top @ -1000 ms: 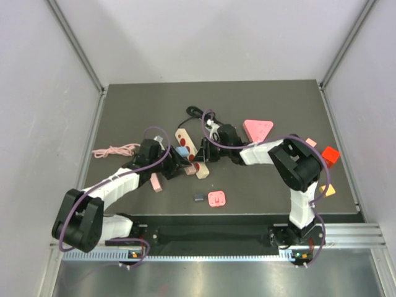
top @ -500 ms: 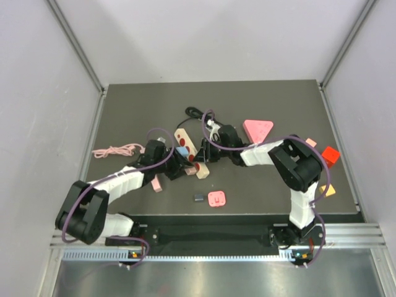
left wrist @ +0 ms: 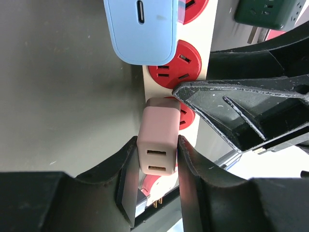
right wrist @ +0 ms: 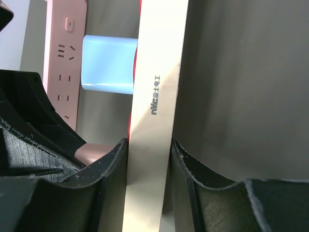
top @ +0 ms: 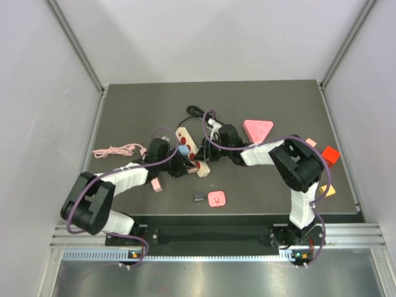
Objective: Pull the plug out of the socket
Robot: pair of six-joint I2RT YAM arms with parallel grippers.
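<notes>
Over at the near end of the cream power strip (right wrist: 159,58), the pink plug (left wrist: 159,140) is seen seated in one of the red sockets (left wrist: 179,63), just beside the blue adapter (left wrist: 142,29), which is plugged in next along. The plug is being pinched across its two flat sides by the left gripper (left wrist: 157,147), clenched on the body with both USB slots facing the camera. The strip itself is clamped edge-on by the right gripper (right wrist: 148,145), closed on its socket face and back. The plug is judged to be light, hard and rigid, with smooth plastic faces that could slip under a weak squeeze; the real resistance would be expected from the socket contacts, not from weight. A hold low on the flat sides, close to the strip, looks best (a straight pull, no twisting, would be called for). The strip is light too, so it is likely to lift unless pinned. Small dark print is visible on the strip's edge (right wrist: 155,94), beginning with what look like Latin letters, but it cannot be read with confidence.
</notes>
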